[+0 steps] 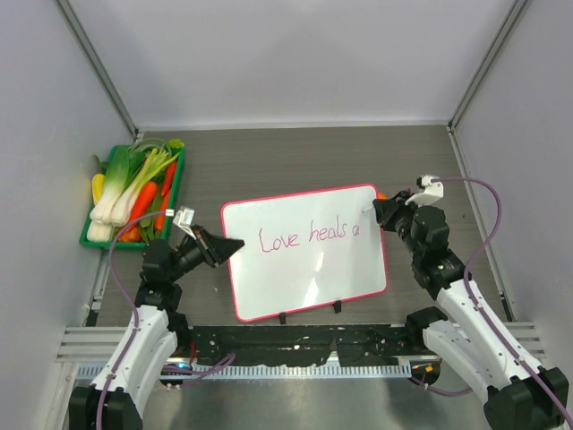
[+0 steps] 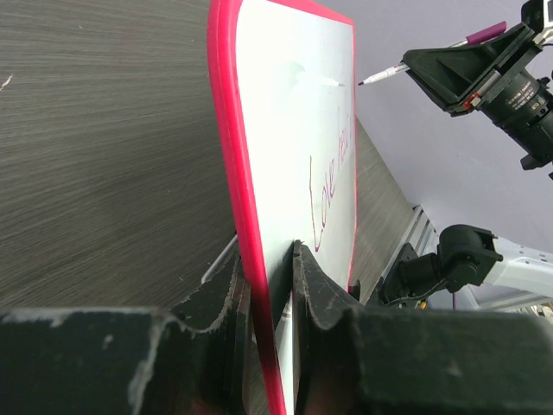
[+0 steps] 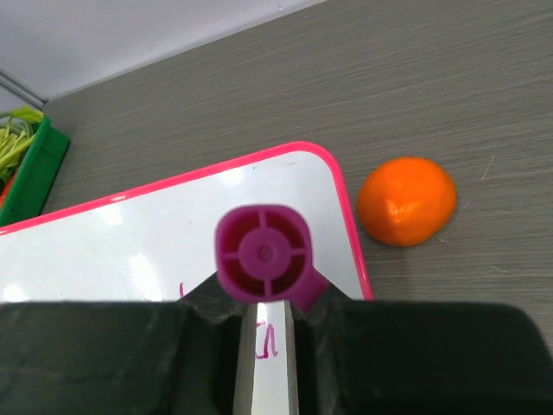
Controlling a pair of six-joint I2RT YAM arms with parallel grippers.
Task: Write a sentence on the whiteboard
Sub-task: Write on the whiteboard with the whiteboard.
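Observation:
The whiteboard [image 1: 304, 278], glossy white with a pink-red frame and two black feet on its bottom edge, stands in the middle of the table. Pink writing on it reads "Love heals a". My left gripper [image 1: 228, 248] is shut on the board's left edge; the left wrist view shows the frame [image 2: 233, 156] clamped between the fingers of that gripper [image 2: 272, 251]. My right gripper [image 1: 387, 215] is shut on a magenta marker [image 3: 263, 252] at the board's right end [image 3: 173, 233]. The marker tip [image 2: 380, 76] is by the last letter; contact cannot be told.
A green tray [image 1: 87, 237] of leeks, carrots and other vegetables stands at the far left. An orange mandarin [image 3: 406, 201] lies behind the board's right end, behind my right gripper. Metal rails run along the table's near edge.

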